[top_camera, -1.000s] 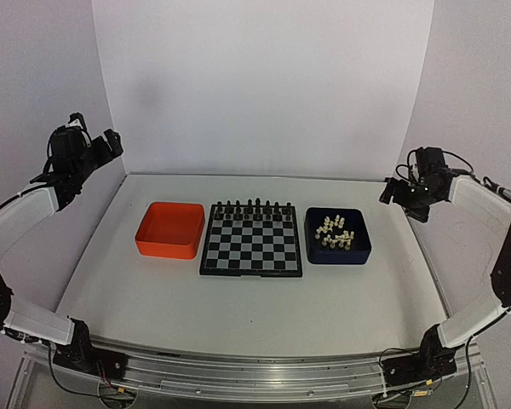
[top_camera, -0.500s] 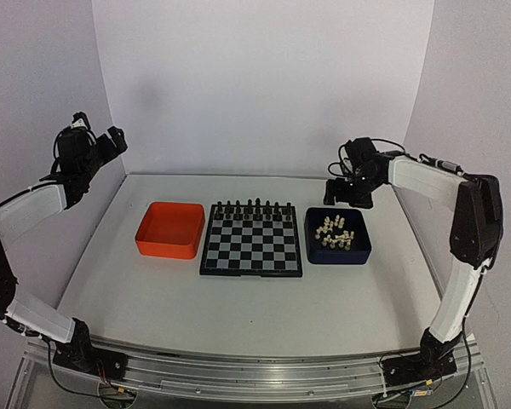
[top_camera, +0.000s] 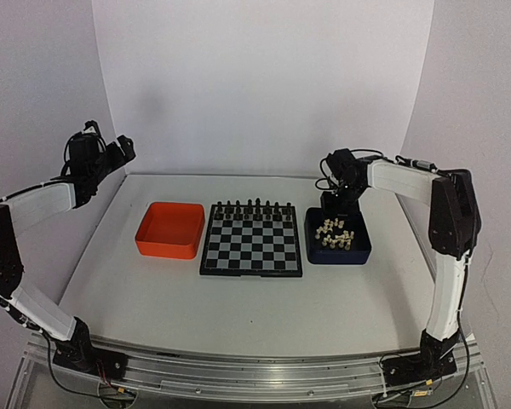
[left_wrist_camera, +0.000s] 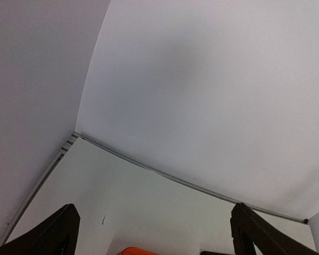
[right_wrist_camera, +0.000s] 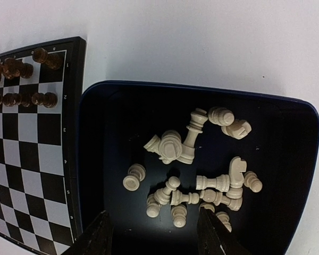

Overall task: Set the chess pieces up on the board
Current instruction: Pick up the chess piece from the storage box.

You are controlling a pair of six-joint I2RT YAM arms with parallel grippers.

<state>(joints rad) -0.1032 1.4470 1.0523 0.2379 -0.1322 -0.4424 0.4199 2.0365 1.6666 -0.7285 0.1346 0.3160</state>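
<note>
Overhead, right fingers (right_wrist_camera: 98,239) hang spread above chess pieces (right_wrist_camera: 170,146) in the blue tray (right_wrist_camera: 122,114); left fingers (left_wrist_camera: 48,239) also spread.

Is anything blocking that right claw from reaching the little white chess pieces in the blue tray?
Nothing visible does. The right claw hangs open directly over the white pieces, which lie loose in the open-topped blue tray. The tray's low wall rings them but does not cover them from above.
</note>
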